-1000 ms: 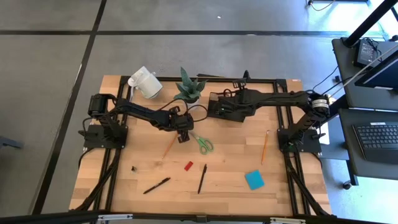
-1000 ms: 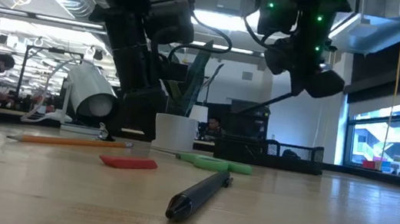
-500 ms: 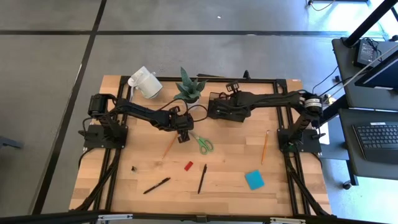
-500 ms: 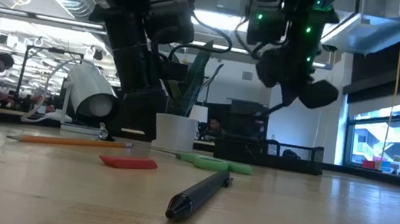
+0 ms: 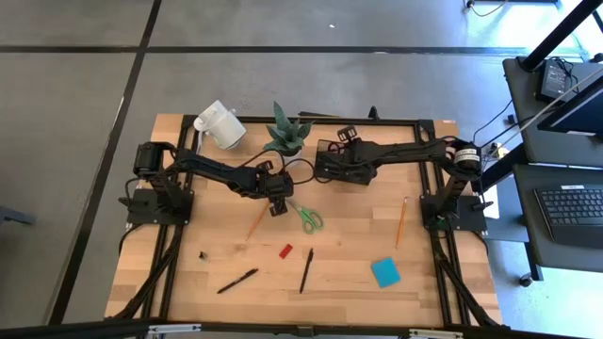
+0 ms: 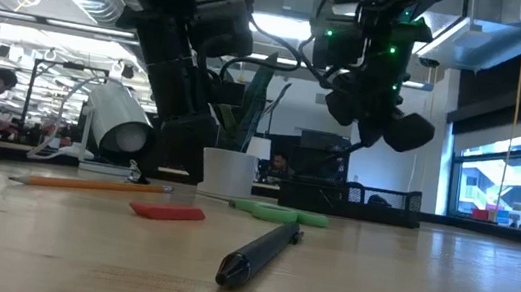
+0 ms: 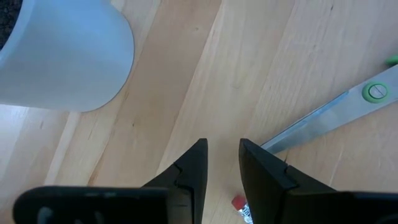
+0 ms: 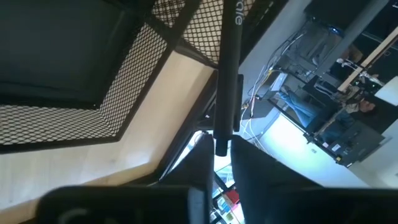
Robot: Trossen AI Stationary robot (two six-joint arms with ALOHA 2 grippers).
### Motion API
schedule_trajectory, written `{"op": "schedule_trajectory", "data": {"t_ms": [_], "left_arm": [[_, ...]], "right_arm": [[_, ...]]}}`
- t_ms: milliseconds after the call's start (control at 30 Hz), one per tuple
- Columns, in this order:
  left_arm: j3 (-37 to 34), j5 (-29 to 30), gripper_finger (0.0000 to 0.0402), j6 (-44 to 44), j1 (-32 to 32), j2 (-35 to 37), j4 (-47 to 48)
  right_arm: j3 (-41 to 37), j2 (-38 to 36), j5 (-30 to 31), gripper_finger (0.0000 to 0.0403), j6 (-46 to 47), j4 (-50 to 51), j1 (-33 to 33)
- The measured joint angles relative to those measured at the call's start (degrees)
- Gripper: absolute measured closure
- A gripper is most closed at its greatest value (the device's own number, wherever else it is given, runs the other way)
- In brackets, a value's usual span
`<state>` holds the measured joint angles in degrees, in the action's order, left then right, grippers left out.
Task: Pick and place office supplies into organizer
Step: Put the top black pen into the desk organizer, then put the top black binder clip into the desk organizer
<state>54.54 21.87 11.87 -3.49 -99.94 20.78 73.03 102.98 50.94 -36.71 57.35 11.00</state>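
Wooden planks of the table carry most of the supplies, and we take the organizer as our landmark, a black mesh box at the far side beside the potted plant. Much of it is covered in the high view by the right arm, so we cannot make out its compartments there. The right gripper hangs above the organizer's mesh wall, its fingers opening around a black pen that stands up past the rim; the pen's far end is cut off at the picture's edge. The left gripper sits over the table in front of the organizer, toward the plant's side, its fingers slightly apart and holding nothing. Just ahead of those fingers lie the scissors, only the blades and pivot showing in the wrist view, and a red pencil tip peeks out between them. Farther from the organizer we see the orange pencil, red block, two more pens, the blue pad and a yellow pencil.
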Motion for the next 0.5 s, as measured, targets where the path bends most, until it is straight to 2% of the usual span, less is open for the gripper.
{"op": "schedule_trajectory", "data": {"t_ms": [300,500], "left_arm": [[0.0,0.0,0.0315,-0.6,0.0,0.0,0.0],[0.0,0.0,0.0315,-1.4,0.0,0.0,0.0]], "right_arm": [[0.2,0.0,0.3,0.0287,0.2,-0.1,0.0],[3.9,0.0,0.5,0.0261,0.7,0.7,-0.6]]}}
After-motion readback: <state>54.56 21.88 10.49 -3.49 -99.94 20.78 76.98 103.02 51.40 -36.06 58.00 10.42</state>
